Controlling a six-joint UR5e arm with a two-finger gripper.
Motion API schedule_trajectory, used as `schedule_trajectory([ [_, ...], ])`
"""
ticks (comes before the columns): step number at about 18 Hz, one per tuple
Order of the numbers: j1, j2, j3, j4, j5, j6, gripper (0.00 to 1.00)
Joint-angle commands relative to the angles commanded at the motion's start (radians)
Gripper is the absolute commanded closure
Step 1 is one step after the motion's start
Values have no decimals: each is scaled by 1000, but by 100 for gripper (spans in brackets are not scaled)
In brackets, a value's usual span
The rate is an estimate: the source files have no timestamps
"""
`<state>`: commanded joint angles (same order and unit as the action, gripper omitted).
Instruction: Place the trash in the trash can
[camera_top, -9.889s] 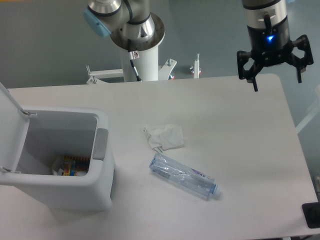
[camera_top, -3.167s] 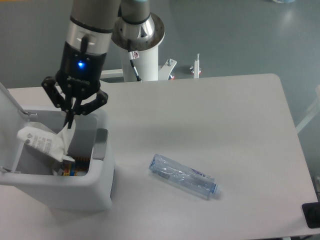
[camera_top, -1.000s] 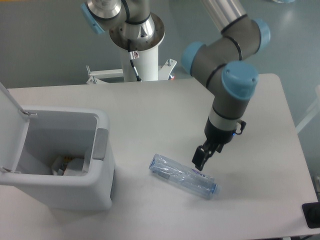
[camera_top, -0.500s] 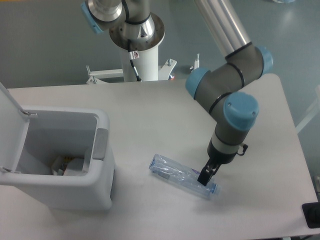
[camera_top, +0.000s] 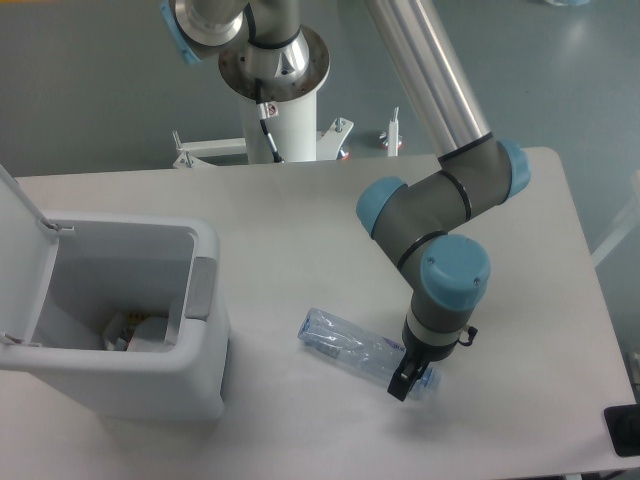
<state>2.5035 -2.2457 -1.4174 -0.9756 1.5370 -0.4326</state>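
Bottle (camera_top: 358, 350) lies on the tabletop (camera_top: 480, 230), long axis running lower right from the bin (camera_top: 190, 385); end effector (camera_top: 403, 384) sits at its cap end, jaw state unclear.

Trash can (camera_top: 150, 385) mouth open upward, lid (camera_top: 18, 250) tilted back at left. Bare desk (camera_top: 300, 230) between trash can and bottle (camera_top: 350, 348). Bent arm (camera_top: 440, 215) looms over bottle's right end; gripper (camera_top: 404, 380) down there.
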Motion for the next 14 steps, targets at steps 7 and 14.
schedule_trajectory([
  [7, -12, -3, -5, -2, 29, -3, 19],
  [14, -18, 5, -23, -2, 31, -2, 28],
])
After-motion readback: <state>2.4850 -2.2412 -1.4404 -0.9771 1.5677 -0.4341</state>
